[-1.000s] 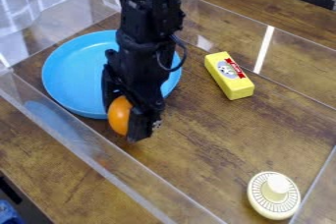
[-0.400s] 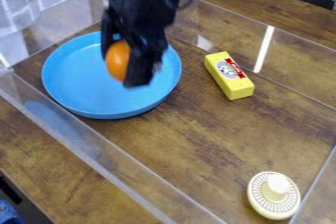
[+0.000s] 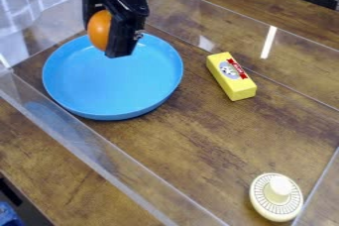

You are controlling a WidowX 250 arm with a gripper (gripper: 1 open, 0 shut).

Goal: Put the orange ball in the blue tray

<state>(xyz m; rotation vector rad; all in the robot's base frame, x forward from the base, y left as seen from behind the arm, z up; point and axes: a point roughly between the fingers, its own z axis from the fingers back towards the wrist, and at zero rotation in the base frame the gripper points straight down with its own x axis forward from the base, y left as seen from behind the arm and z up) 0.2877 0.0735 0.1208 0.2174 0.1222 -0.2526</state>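
orange ball [image 3: 98, 28] clamped in the pincer [image 3: 106, 30], lifted off the bench [image 3: 199, 141] and carried from the near rim to above the far-left part of the blue tray [image 3: 113, 79] below, likely ready for lowering and release.

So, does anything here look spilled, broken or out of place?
Nothing stands out. The gripper holds the ball above the far-left part of the tray. The yellow block and the cream disc lie flat on the table, intact.
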